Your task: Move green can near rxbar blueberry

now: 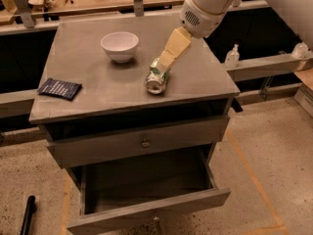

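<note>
The grey surface [205, 80] of a low cabinet spreads out beneath the pincer, reaching farther to its left than to its right. Below the pincer and nearer the camera, the bottom drawer [146, 207] stands pulled out, with its dark inside on show. Above that one is a shut drawer [137, 143] with a small round knob [145, 143].

The white arm [210, 4] comes in from the upper right, above and behind the pincer, and slopes down to the left over the surface.

The white bowl [119, 45] sits upright on the surface to the left of the pincer and a little farther back, apart from it. The rxbar blueberry [59, 88] lies flat near the surface's left edge, well to the left of the pincer and nearer the camera, with the bowl's side of the surface between them.

The green can [157, 77] lies on its side just below the pincer's tip, its silver end towards the camera, well apart from the rxbar blueberry.

The tan pincer [165, 61] points down and to the left, its tip at the can's far end. Whether it touches the can, and whether it is apart or together, cannot be told.

A small pale bottle [232, 57] stands off the surface to the right of the pincer.
</note>
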Action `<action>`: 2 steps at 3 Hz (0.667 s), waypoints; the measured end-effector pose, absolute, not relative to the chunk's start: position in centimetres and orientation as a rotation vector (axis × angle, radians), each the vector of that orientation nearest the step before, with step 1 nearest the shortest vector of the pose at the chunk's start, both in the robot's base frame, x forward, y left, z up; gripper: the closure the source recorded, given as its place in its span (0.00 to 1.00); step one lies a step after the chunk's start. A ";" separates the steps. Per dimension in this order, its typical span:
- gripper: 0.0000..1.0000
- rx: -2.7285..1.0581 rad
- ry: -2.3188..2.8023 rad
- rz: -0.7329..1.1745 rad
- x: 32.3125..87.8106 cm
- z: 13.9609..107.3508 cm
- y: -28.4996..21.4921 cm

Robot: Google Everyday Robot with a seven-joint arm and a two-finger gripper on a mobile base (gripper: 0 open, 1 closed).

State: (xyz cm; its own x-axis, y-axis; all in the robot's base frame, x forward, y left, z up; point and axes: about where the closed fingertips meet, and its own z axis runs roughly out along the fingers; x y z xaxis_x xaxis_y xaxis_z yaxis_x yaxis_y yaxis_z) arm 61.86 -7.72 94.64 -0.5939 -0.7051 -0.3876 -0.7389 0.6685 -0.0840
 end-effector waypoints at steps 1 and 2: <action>0.00 -1.080 2.519 0.150 62.6 94.1 -6.9; 0.00 -0.998 2.586 0.197 64.3 92.4 -3.6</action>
State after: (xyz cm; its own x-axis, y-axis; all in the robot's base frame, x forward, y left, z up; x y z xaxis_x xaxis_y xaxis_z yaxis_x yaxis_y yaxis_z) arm 64.35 -3.65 92.37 -0.6851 -0.6217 -0.3796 -0.6720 0.7406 -0.0002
